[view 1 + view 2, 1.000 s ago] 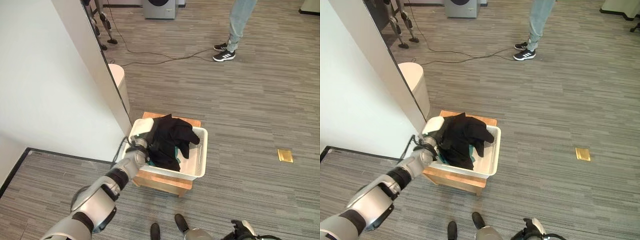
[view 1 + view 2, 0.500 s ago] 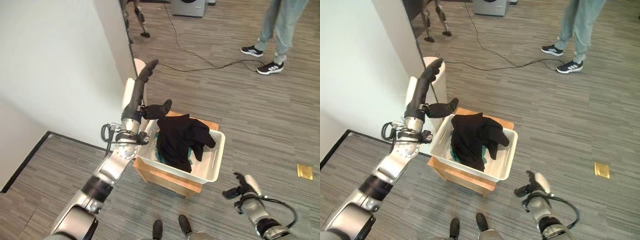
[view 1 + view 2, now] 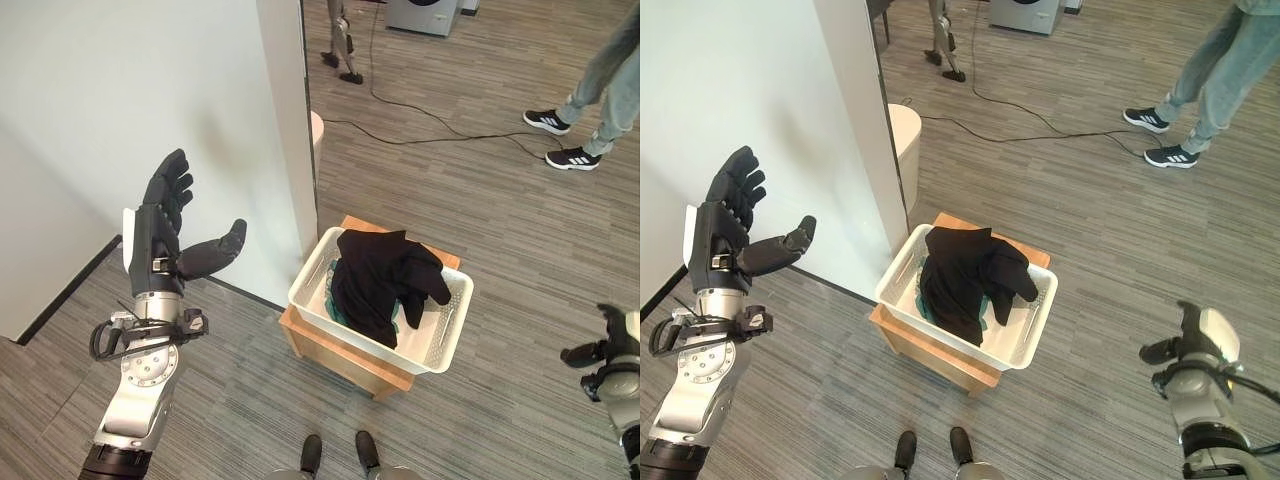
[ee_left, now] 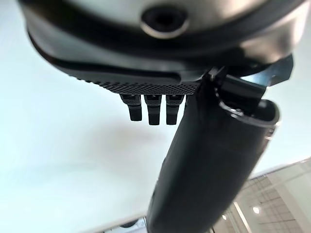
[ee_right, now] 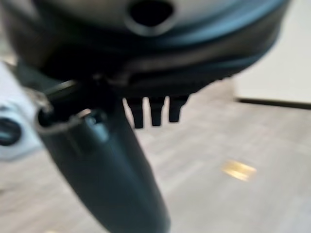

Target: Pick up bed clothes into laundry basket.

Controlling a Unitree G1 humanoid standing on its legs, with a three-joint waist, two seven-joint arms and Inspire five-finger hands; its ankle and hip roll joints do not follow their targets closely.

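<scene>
A black garment [image 3: 378, 283] with a bit of teal cloth under it lies heaped in the white laundry basket [image 3: 448, 333], spilling over its middle. The basket stands on a low wooden stand [image 3: 340, 355]. My left hand [image 3: 168, 225] is raised well to the left of the basket, in front of the white wall, fingers straight and thumb spread, holding nothing. My right hand [image 3: 1195, 345] hangs low at the far right, apart from the basket, with its fingers straight in the right wrist view [image 5: 155, 110].
A white wall panel [image 3: 290, 130] stands just left of the basket, with a round cream bin [image 3: 904, 135] beyond it. A person's legs [image 3: 1200, 80] stand at the far right, a black cord [image 3: 430, 135] runs over the floor, and a brass floor plate [image 5: 238, 171] shows too.
My left hand has pulled away from the basket's left rim and risen up to the left. My right hand has moved outward to the right. The camera has shifted.
</scene>
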